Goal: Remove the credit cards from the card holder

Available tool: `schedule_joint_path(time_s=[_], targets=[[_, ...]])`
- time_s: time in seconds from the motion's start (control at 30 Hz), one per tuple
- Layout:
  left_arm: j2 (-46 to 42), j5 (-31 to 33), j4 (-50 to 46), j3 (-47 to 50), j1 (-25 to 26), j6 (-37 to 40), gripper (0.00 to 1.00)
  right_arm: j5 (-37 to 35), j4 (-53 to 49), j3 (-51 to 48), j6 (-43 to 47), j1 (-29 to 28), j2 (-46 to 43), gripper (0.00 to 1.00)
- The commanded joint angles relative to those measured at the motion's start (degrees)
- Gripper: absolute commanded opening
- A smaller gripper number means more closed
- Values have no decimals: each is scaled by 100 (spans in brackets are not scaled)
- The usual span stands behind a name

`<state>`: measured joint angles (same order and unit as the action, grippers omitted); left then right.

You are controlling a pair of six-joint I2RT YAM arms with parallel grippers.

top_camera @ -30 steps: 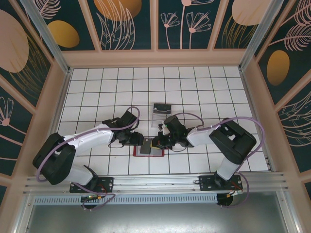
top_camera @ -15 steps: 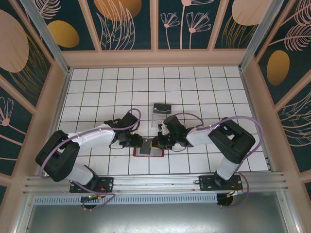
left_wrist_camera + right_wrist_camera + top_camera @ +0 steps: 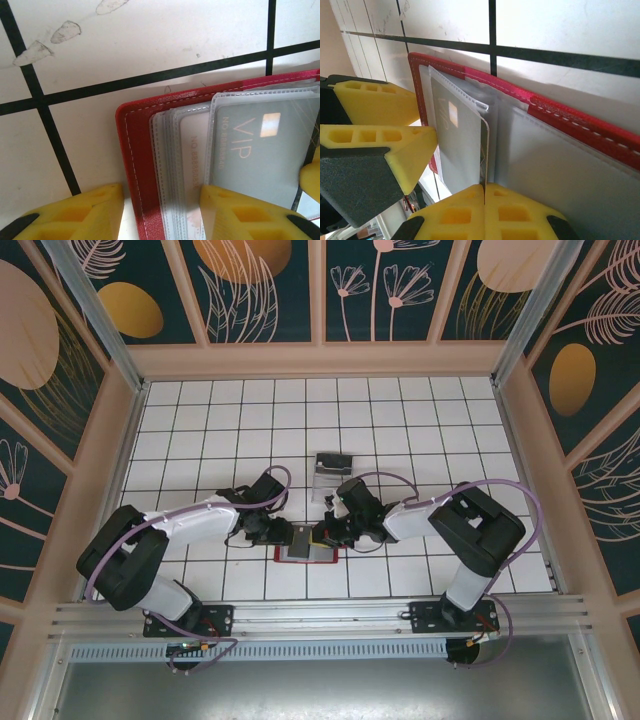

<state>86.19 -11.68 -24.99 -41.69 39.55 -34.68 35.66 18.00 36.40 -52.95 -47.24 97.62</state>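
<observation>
The yellow fingers of the right gripper are pressed together. The edge of a thin grey rectangular card is pinched in the seam between them. Whether the clear plastic sleeve around that card is pinched as well cannot be told. The card, marked VIP in the left wrist view, is lodged among the sleeves of the small red folding card holder.

The fingers of the left gripper are set apart. One finger is placed on the tile just beside the holder's stitched red edge, and the other is placed over the stack of sleeves. The red edge and several sleeves are thus straddled, and no clamping grip on them can be made out. A second, pale card with a printed number is seen in a sleeve under the grey one.

From above, the left gripper and the right gripper are seen close together over the card holder, one at each side. The holder is laid open and flat on the white tiled table, near its front middle. A small clear plastic box is found a little beyond the holder, apart from it and from both grippers.
</observation>
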Motion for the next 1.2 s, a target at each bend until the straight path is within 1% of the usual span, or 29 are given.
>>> schedule_joint_path(time_s=[0.0, 0.2, 0.6, 0.8, 0.97, 1.17], targets=[[305, 207, -65, 101, 7, 88, 46, 10, -62, 95, 86, -32, 53, 3], [431, 379, -246, 39, 2, 109, 46, -13, -138, 139, 140, -31, 13, 3], [360, 385, -242, 245, 14, -9, 46, -121, -470, 78, 340, 40, -203, 3], [249, 396, -243, 320, 10, -81, 46, -59, -452, 85, 379, 57, -169, 3], [189, 408, -212, 356, 10, -129, 46, -140, -550, 93, 437, 66, -152, 7], [173, 418, -230, 346, 15, -129, 46, -246, -373, -78, 352, 71, -224, 11]])
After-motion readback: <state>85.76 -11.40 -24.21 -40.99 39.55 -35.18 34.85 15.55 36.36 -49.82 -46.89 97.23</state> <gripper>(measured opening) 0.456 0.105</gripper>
